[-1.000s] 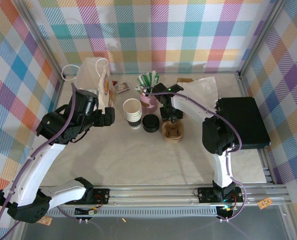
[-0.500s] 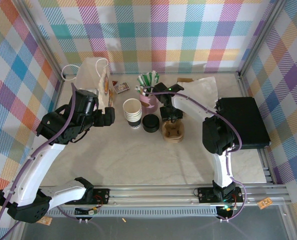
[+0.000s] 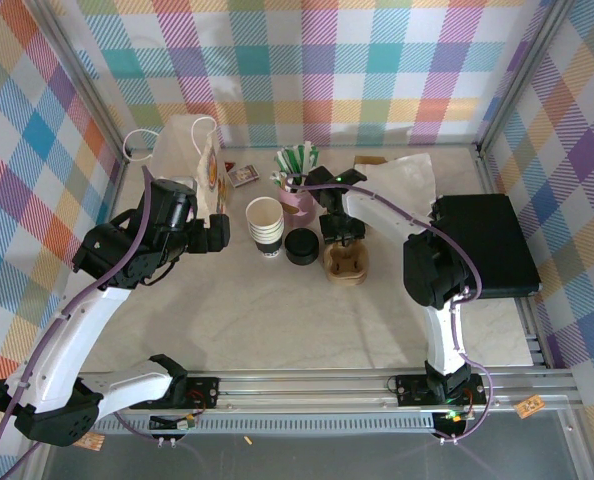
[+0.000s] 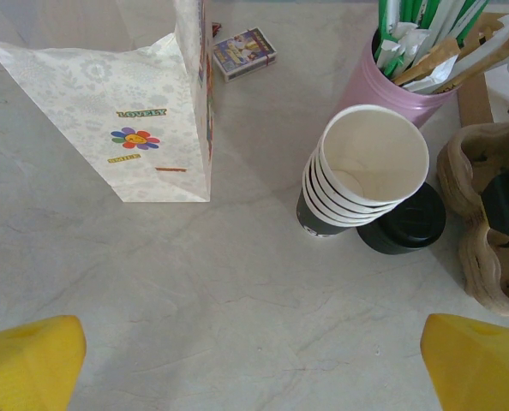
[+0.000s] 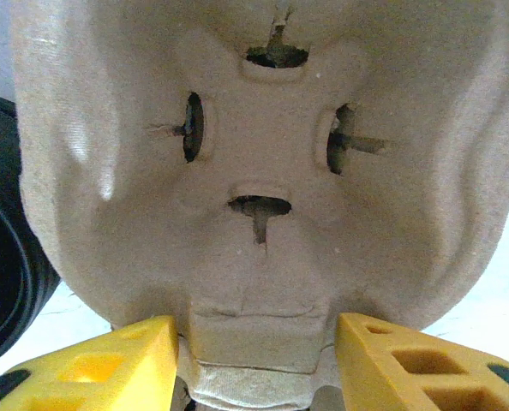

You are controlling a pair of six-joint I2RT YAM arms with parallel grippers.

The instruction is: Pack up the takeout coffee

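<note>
A pale marbled table [image 3: 277, 320] sits inside walls of bright plaid cloth, with the two arm bases bolted along its near edge. On the left side, the left gripper [image 4: 254, 364] hangs above bare table. Its yellow fingers are spread as wide as they go and there is nothing between them.

Toward the middle, a brown pulp cup carrier [image 3: 347, 266] lies on the table. The right gripper [image 5: 254, 355] is down at its middle. Its jaws stand about half apart with a ridge of the carrier between them, and both yellow fingers sit against the pulp. The cell in front of the right wrist camera is empty.

Just left of the carrier is a stack of black lids [image 4: 402, 224]. It touches a stack of lidless paper cups [image 4: 370, 163], which leans a little. Behind these stands a pink tub [image 4: 383, 90] stuffed with green-and-white wrapped sticks.

A flat black case [image 3: 485, 245] lies at the right edge, well apart from the cups. A small printed card pack [image 4: 244, 53] lies farther back. Beside it at the far left is a white paper bag [image 4: 143, 128] with a flower print and looped handles.

I cannot tell where the lidded takeout coffee is.
</note>
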